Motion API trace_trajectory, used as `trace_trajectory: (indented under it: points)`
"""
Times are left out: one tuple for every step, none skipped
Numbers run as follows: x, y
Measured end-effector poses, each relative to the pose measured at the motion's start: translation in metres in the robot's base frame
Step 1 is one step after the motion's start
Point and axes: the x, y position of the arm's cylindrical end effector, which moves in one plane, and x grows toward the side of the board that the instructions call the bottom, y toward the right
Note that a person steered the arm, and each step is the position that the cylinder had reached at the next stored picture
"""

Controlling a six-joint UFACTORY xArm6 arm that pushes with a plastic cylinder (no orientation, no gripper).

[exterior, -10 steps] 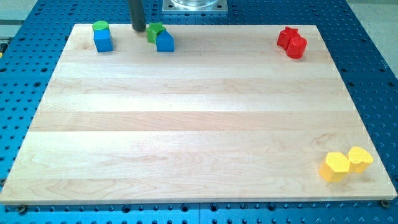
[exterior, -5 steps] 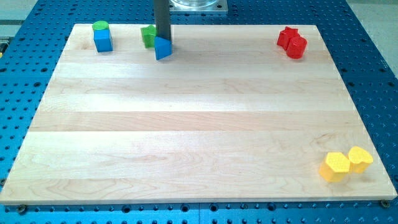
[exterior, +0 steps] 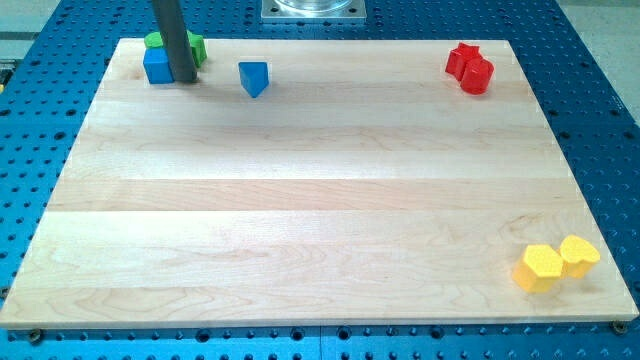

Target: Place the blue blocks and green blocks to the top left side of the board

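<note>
The wooden board (exterior: 320,190) lies on a blue perforated bench (exterior: 610,120), and every block sits on it. There is no claw on this arm, so there is nothing to stand apart or together: the arm ends in a dark rod whose tip (exterior: 184,80) rests on the board near its top left corner.

Taking that tip as the landmark, the blue cube (exterior: 156,66) stands just to its left, touching or nearly touching the rod. A green block (exterior: 153,40) shows above the cube, and another green block (exterior: 195,47) sits just up and to the right of the tip, partly hidden by the rod; their shapes cannot be made out. The blue triangular block (exterior: 254,77) lies apart, to the right of the tip.

Far right of the tip, by the top right corner, two red blocks (exterior: 469,68) touch each other. Far down and right, two yellow blocks (exterior: 555,264) sit side by side.
</note>
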Motion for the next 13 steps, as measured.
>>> trace_trajectory:
  points:
    - [0.043,0.02]
    - [0.072,0.074]
    - [0.08,0.156]
    - [0.062,0.225]
    - [0.023,0.202]
    - [0.017,0.129]
    - [0.005,0.085]
    - [0.005,0.065]
    - [0.005,0.064]
    - [-0.023,0.064]
    - [-0.042,0.08]
    - [-0.044,0.079]
    - [-0.044,0.058]
